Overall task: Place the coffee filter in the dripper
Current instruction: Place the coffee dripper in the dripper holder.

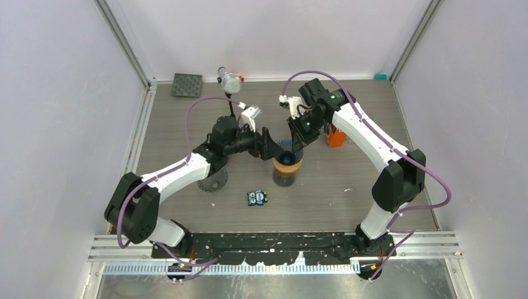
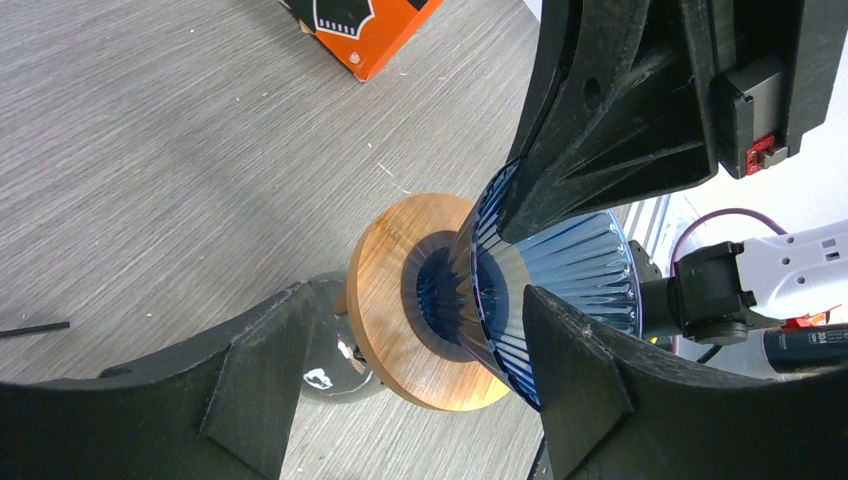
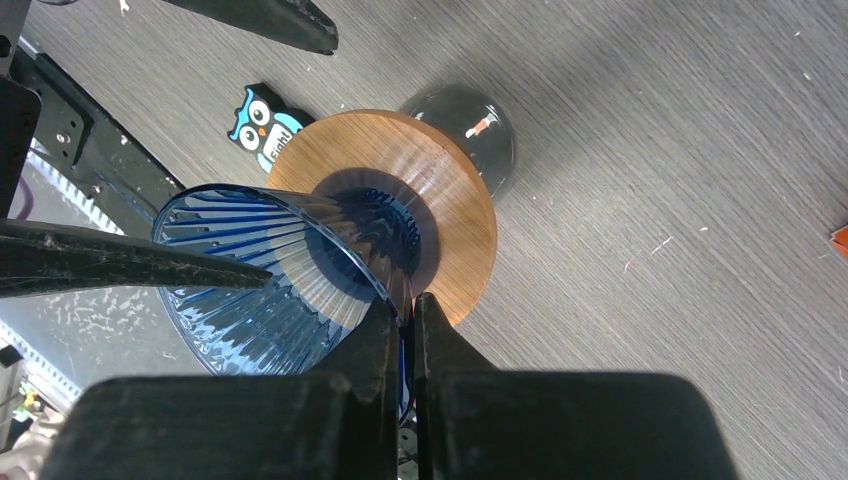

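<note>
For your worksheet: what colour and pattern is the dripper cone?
The dripper cone is translucent blue with radiating ribs; clearest from the right wrist.

Dripper (image 1: 287,157): left gripper (image 1: 271,147) at nine, right gripper (image 1: 297,142) at twelve, box (image 1: 335,137) at two, owl (image 1: 256,198) at seven; table (image 1: 336,190) open at four.

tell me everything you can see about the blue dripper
The dripper is a clear blue ribbed cone, glass or plastic, with a round wooden collar at its narrow base. It sits wide mouth up on a glass vessel, with no filter visible inside. The right pincer is shut on its rim. The open left pincer straddles the cone, and whether it touches is unclear.
</note>
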